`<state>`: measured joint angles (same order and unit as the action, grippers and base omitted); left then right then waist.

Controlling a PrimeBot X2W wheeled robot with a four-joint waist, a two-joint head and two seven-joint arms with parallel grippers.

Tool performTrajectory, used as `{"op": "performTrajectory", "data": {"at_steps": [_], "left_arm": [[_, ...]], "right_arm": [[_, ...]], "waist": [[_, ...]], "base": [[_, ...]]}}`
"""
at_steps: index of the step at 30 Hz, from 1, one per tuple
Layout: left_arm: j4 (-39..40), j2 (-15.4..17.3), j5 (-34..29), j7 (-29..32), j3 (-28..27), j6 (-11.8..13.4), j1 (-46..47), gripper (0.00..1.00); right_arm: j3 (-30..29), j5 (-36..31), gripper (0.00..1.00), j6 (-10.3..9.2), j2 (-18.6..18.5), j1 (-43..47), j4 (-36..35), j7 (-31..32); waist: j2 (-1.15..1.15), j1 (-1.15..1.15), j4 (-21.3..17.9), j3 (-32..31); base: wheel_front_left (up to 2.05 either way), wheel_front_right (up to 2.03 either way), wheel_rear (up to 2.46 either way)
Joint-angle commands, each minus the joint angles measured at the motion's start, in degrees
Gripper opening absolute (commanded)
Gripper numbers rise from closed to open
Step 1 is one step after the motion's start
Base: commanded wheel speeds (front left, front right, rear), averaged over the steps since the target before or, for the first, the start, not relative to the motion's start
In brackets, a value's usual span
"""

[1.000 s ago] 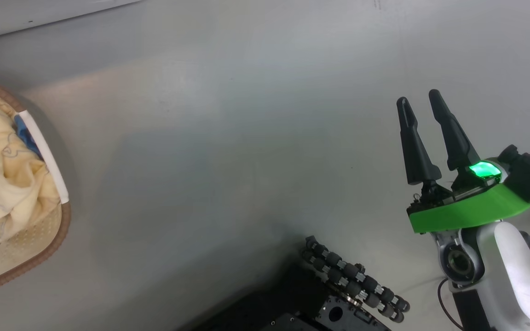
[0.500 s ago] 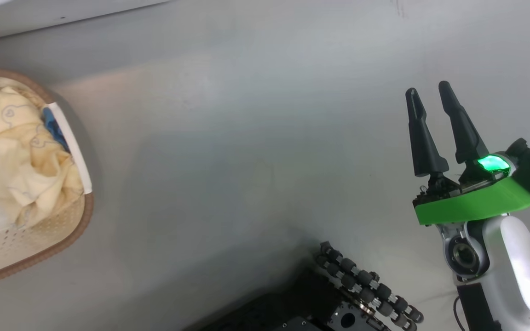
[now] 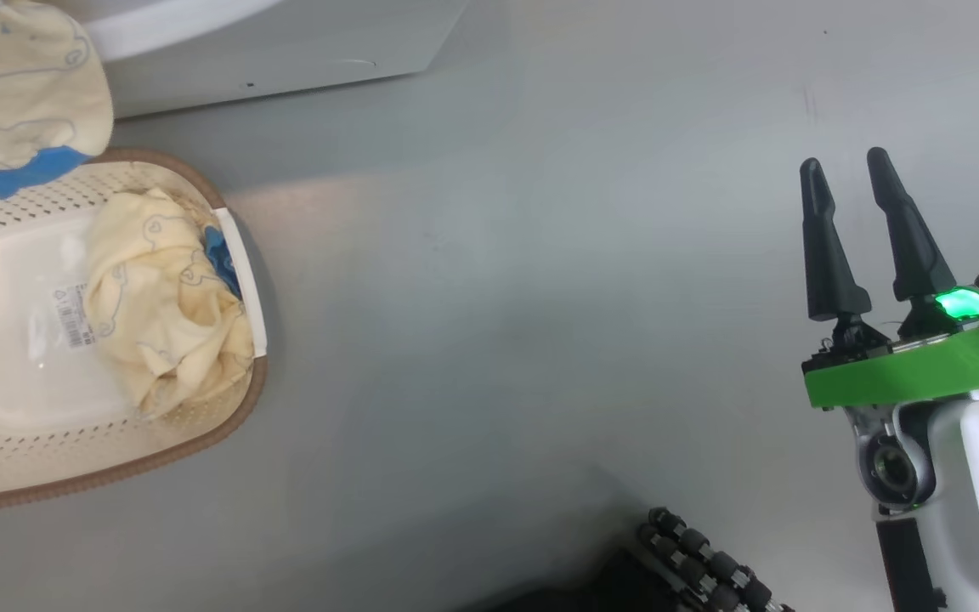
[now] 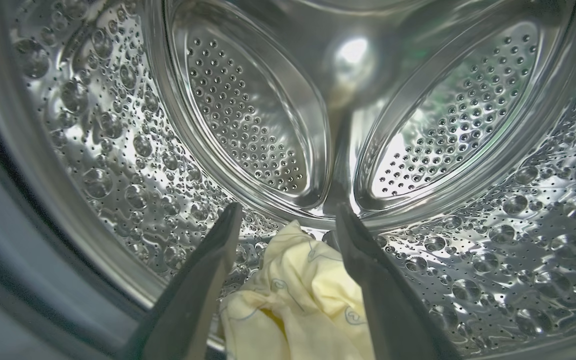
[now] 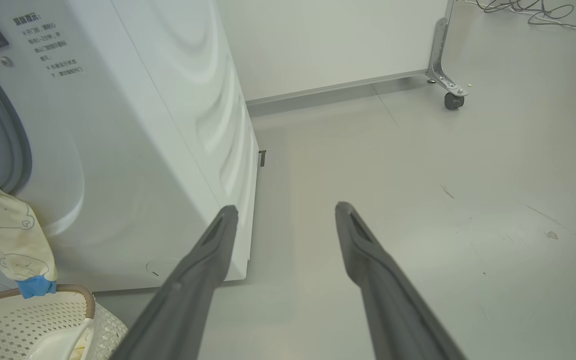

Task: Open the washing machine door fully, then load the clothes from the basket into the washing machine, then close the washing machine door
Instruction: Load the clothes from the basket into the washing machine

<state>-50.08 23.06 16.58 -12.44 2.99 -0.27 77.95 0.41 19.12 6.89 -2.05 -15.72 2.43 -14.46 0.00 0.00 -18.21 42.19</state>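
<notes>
My left gripper (image 4: 288, 215) is open inside the washing machine's steel drum (image 4: 248, 115), with a cream-yellow garment (image 4: 298, 295) lying loose on the drum floor between and below its fingers. The garment's other end hangs out of the washing machine (image 5: 158, 125) opening, its blue cuff just above the basket (image 3: 200, 433). One more crumpled garment (image 3: 166, 314) lies in the basket's right end. My right gripper (image 3: 844, 158) hovers open and empty over the floor, far right of the basket. The washing machine door is out of view.
The robot's dark base with roller wheels (image 3: 710, 569) sits at the bottom edge. A metal leg on a castor (image 5: 450, 97) and loose cables (image 5: 543, 12) stand by the far wall. Bare grey floor stretches between the basket and my right gripper.
The head camera has shifted, so more of the basket, the machine's base and the hanging garment now show. My left gripper has gone from shut to open. The right gripper stays open.
</notes>
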Motion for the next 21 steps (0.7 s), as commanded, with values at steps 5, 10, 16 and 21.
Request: {"op": "performTrajectory", "data": {"at_steps": [5, 10, 16, 21], "left_arm": [[4.04, 0.04, 1.6, -1.98, -2.04, 1.02, -7.89, 1.0], [11.41, -3.49, 1.23, -2.5, -2.07, 2.28, -18.74, 1.0], [24.52, -6.81, -1.01, -2.54, -2.45, 3.8, -32.82, 1.0], [32.38, -8.54, -2.81, -2.54, -3.24, 4.96, -42.86, 1.0]], "right_arm": [[-2.82, -2.86, 1.0, 0.59, -0.83, 2.18, -0.77, -0.53], [-5.02, -5.27, 1.0, 0.59, -0.83, 3.38, -0.49, -0.53], [-5.7, -7.37, 1.0, 0.59, -0.83, 5.41, -0.04, -0.53], [-5.52, -8.5, 1.0, 0.59, -0.83, 6.65, 0.68, -0.53]], "waist": [[0.0, 0.0, 4.2, -5.26], [0.0, 0.0, 6.97, -9.69], [0.0, 0.0, 9.26, -14.27], [0.0, 0.0, 10.11, -17.33]], "base": [[0.0, 0.0, 0.0], [0.0, 0.0, 0.0], [0.0, 0.0, 0.0], [0.0, 0.0, 0.0]]}}
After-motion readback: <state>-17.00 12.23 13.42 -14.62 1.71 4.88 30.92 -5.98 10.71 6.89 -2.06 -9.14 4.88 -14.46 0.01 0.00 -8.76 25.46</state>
